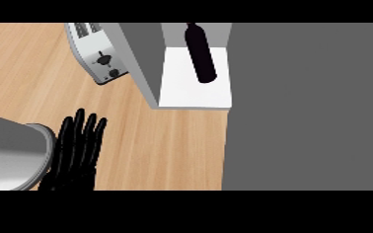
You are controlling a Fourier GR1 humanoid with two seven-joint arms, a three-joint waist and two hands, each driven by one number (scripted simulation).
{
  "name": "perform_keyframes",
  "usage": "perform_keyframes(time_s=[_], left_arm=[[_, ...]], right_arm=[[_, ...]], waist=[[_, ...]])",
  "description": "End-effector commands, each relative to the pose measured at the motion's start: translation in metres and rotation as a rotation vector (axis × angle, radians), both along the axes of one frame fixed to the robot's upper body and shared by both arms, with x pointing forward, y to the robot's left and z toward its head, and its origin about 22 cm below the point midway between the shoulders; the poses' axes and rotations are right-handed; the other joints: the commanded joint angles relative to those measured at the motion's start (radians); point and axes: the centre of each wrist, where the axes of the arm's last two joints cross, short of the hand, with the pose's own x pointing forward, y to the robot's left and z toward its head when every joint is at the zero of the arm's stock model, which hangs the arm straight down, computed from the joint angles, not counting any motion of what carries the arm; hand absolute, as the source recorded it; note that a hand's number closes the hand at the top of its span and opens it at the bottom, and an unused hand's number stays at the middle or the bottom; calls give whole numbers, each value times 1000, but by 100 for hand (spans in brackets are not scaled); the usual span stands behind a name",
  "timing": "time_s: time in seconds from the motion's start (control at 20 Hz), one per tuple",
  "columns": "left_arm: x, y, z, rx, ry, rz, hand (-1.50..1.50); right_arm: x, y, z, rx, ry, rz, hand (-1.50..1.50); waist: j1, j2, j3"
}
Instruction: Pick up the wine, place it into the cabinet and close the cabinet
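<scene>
Inside the open cabinet [195, 95], on its white shelf floor, the wine [200, 54] stands as a dark bottle with its narrow neck toward the top of the view and its broad base nearer the shelf's front edge; no hand touches it. Just left of the cabinet's grey side wall sits a silver toaster [98, 54] on the wooden counter [167, 143]. A large grey panel [299, 108], probably the cabinet's door, fills the right side of the view. Low on the left, the left hand [76, 148] rests with its fingers straight and spread a little, holding nothing, well apart from the bottle. The right hand does not show at all. Judging by its shape, the bottle is rigid glass, fairly heavy for its width, smooth and so apt to slip, and breakable if it tips against the shelf wall. A hold around the wide lower body would suit it better than one on the slender neck. Since the bottle appears already shelved, the remaining step seems to be swinging the door shut.
</scene>
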Motion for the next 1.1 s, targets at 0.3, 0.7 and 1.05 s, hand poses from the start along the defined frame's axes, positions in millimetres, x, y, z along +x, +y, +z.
perform_keyframes(time_s=[0.3,0.7,1.05], left_arm=[[-40,64,22,0,-24,84,-150],[-59,117,15,12,-28,109,-150],[-64,140,30,22,-47,101,-150]], right_arm=[[-35,43,15,85,87,186,150],[-39,101,23,79,56,194,150],[-24,151,38,8,-39,166,150]], waist=[[4,-2,-1],[7,-5,-2],[14,-1,-2]])
